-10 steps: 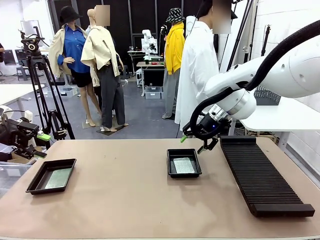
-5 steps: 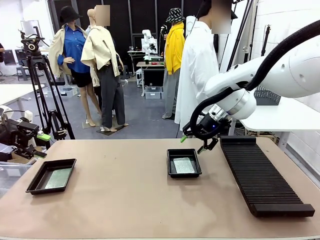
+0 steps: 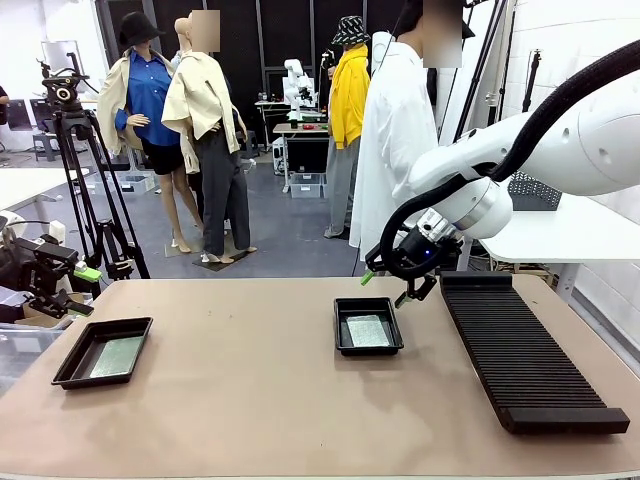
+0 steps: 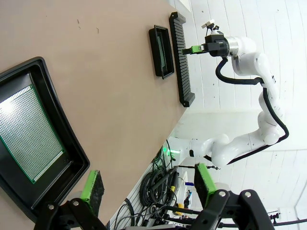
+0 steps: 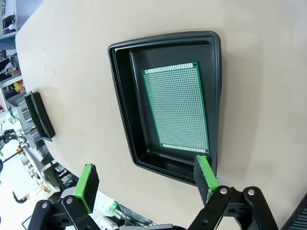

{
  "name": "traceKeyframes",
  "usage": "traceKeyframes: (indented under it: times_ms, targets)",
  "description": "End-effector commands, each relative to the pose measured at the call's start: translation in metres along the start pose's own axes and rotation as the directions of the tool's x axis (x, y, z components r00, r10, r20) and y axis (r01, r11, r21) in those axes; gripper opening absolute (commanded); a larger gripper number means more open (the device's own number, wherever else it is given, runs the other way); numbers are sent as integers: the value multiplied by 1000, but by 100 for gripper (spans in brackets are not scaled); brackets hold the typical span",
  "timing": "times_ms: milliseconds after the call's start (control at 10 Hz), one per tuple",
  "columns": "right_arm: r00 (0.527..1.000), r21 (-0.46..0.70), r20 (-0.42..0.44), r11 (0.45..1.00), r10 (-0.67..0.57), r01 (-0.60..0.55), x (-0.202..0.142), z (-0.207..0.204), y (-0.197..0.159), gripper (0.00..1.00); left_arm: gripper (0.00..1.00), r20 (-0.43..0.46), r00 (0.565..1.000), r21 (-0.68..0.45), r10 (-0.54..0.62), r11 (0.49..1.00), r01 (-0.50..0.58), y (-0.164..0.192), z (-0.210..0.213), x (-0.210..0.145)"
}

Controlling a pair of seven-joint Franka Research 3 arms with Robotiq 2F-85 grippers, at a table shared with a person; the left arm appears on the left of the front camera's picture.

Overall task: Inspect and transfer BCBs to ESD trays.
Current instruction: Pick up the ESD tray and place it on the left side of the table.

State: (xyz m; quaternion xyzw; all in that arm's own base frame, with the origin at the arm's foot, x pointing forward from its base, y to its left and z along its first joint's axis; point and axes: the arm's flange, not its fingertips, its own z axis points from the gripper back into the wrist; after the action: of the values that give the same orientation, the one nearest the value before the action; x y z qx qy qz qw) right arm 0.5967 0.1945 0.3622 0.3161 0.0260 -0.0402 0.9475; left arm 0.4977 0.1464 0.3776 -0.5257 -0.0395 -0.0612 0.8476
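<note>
A: What is seen nearest on the table?

B: Bare tabletop (image 3: pixel 250 400) is seen first. Beyond it, at the robot's left, one ESD tray (image 3: pixel 103 352) is set near the edge, and a green BCB (image 3: pixel 116 357) is laid flat inside it. In the left wrist view the same board (image 4: pixel 29 133) is shown in its tray (image 4: pixel 72 143), with the left gripper (image 4: pixel 146 187) held above it, its jaws spread wide and nothing held between them.

A: And further across?

B: The second ESD tray (image 3: pixel 368 325) is placed near the middle, with another BCB (image 3: pixel 368 330) lying flat in it. Just beside it, to the right, the long ribbed rack (image 3: pixel 520 350) is laid. The right gripper (image 3: pixel 392 287) is hung just past the tray's far rim; in its wrist view the jaws are seen wide open and empty above the board (image 5: pixel 177 106).

A: Has anything been altered in the last second?

B: Nothing is found moved: arm, trays and boards are matched to the earlier frames. A pause is judged, probably after a board was set down or while it is inspected. Both trays are already filled, and the rack's slots appear to be empty.

A: Farthest off?

B: A mannequin in a white coat (image 3: pixel 395 140) is seen standing behind the table.
</note>
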Motion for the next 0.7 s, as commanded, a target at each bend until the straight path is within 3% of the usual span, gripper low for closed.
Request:
traceKeyframes:
  times_ms: [0, 600]
  targets:
    - [1000, 11, 1, 1000, -1, 1, 0, 0, 0, 100, 100, 4, 1000, 4, 7, 1000, -7, -2, 1, 0]
    - [999, 36, 20, 999, 29, -30, -10, 14, -6, 100, 100, 4, 1000, 4, 7, 1000, -7, -2, 1, 0]
